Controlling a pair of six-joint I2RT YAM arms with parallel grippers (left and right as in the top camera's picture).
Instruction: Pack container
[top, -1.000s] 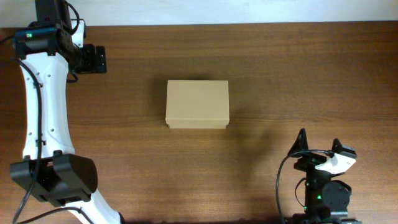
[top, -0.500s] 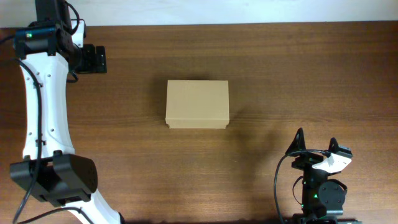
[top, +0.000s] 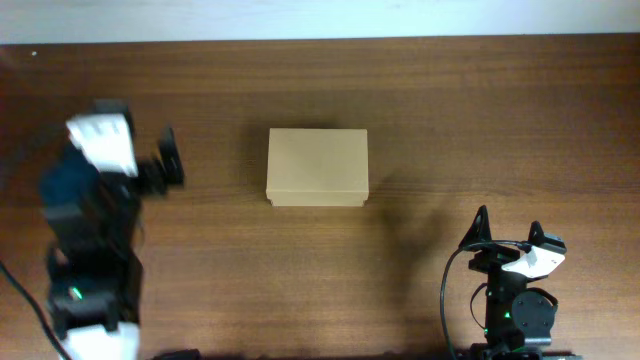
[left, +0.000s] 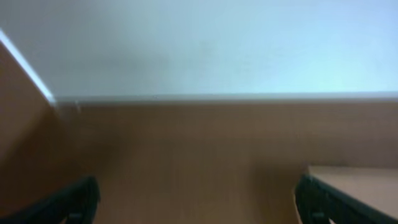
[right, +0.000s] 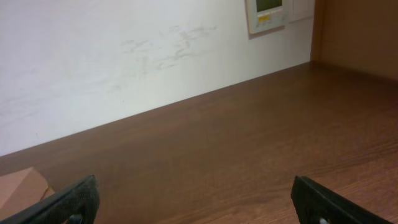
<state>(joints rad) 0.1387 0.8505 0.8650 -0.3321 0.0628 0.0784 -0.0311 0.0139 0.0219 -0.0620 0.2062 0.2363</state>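
Surface: dark wood table (top: 450, 100) below white wall (top: 300, 15) | small tan cardboard box (top: 317, 167) at frame centre, flap lid down, probably placed for either arm's reach | left gripper (top: 167, 168) blurred, centre-left, jaws apart, empty | right gripper (top: 510, 232) lower right, jaws apart, parked clear

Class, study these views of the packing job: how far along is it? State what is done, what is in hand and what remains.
Done: nothing visible; the container sits shut on the table, with no goods in view. In hand: nothing; the left gripper, blurred, is open beside the container, and the right gripper is open, well apart from it. Left: open it, load it, close it.
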